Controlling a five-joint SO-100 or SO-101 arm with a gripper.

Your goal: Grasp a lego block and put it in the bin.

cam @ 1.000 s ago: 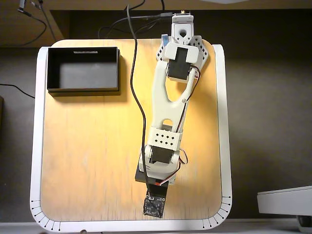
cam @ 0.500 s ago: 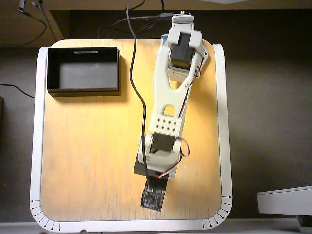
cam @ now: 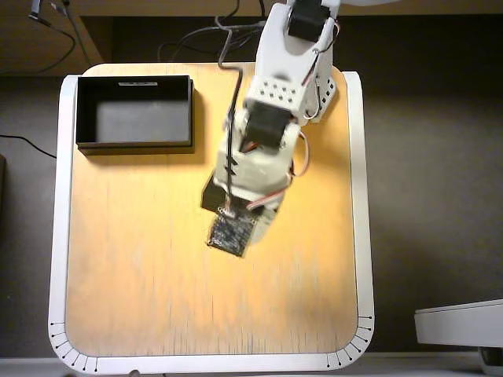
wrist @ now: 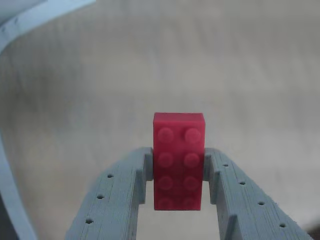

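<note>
In the wrist view the gripper [wrist: 178, 172] is clamped on the red lego block [wrist: 178, 160], studs facing the camera, above bare wooden table [cam: 141, 259]. Overhead, the arm hides both; the empty black bin [cam: 134, 82] sits well apart, toward the upper left corner.

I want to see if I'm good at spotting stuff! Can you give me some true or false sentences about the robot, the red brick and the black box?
1. The fingers are squeezing the red lego block. True.
2. The block is already in the bin. False: the bin holds nothing.
3. The bin sits at the table's upper left corner in the overhead view. True.
4. The block is blue. False: it is red.
5. The block's studs face the wrist camera. True.
</note>
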